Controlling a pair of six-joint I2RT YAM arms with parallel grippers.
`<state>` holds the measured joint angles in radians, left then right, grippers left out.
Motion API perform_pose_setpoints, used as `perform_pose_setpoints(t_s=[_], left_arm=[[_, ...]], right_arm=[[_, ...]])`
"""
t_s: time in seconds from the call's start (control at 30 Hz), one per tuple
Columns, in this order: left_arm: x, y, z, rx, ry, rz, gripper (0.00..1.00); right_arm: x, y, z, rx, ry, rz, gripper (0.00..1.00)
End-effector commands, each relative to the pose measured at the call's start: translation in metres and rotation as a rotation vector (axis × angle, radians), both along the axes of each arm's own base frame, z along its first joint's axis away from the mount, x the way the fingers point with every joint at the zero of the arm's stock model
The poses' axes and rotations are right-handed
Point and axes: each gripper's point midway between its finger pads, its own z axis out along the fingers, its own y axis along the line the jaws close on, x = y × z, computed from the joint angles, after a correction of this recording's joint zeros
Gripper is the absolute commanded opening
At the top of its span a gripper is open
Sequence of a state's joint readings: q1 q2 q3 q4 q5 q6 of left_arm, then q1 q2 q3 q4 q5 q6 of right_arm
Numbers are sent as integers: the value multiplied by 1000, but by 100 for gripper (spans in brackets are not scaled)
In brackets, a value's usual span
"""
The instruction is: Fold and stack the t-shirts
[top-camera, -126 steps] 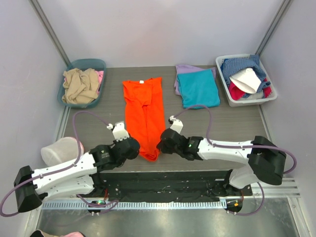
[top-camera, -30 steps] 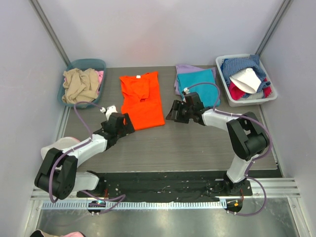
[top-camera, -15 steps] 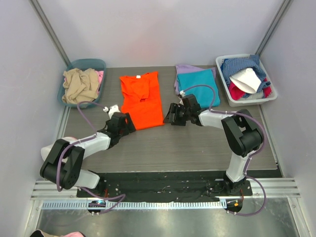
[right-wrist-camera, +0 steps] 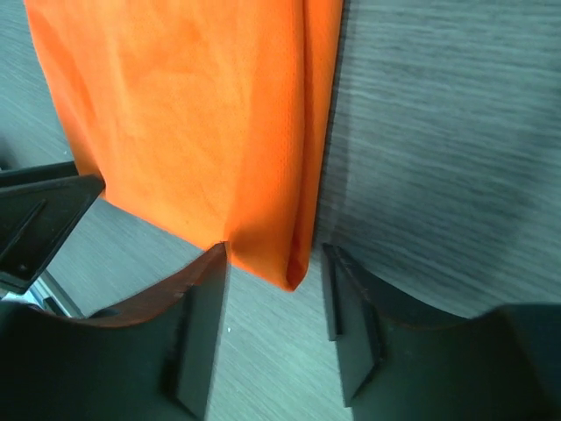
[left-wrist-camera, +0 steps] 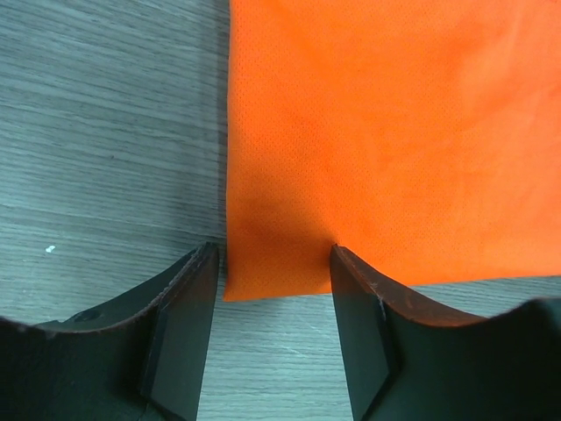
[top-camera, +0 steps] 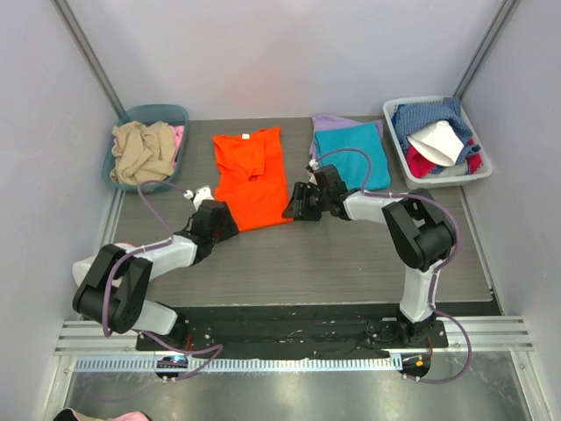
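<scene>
Corners are what matter in this step: the orange shirt [top-camera: 254, 175], folded to a short rectangle, lies flat at the far middle-left of the desk [top-camera: 333, 254], with one arm at each near corner. The left jaws stand apart astride the near-left corner. The right jaws stand apart astride the near-right corner, where the layers show as a doubled edge. In both wrist views cloth sits in the gap, but neither pair has pinched it yet. To do this well, each lower jaw should probably stay flat on the desk and slide under every layer, the right side especially. Both pairs should then clamp together, so that the near edge rises level and taut rather than skewed. Whether the cloth then goes away for another fold or across to the stack, a low, even lift looks safest. Bare desk lies wide on the near side. The far wall is close behind the collar, and the left bin [top-camera: 158, 109] sits near the shirt's left edge. The teal shirt [top-camera: 355, 140], on top of the lavender shirt [top-camera: 329, 121], lies just beyond the right arm. That arm's cable [top-camera: 351, 151] loops over it and could drag it. The right bin [top-camera: 396, 145] stands beyond.
</scene>
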<state>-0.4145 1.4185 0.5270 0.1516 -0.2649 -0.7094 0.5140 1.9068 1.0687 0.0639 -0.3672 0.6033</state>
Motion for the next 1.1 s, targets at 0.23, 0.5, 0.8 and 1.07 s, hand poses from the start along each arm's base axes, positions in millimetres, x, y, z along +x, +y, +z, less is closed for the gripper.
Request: perform_pose_setpoints(t_s=[0.23, 0.5, 0.8, 1.07], left_arm=[[8, -10, -7, -24, 8, -12, 20], [-11, -23, 0, -53, 44, -69, 0], [-74, -37, 30, -69, 23, -110, 0], [-128, -42, 43, -103, 37, -134, 0]], right_arm=[[4, 7, -7, -1, -3, 34, 1], [-20, -5, 6, -49, -18, 40, 1], [-93, -27, 8, -172, 24, 112, 1], [-144, -42, 40, -138, 18, 95, 1]])
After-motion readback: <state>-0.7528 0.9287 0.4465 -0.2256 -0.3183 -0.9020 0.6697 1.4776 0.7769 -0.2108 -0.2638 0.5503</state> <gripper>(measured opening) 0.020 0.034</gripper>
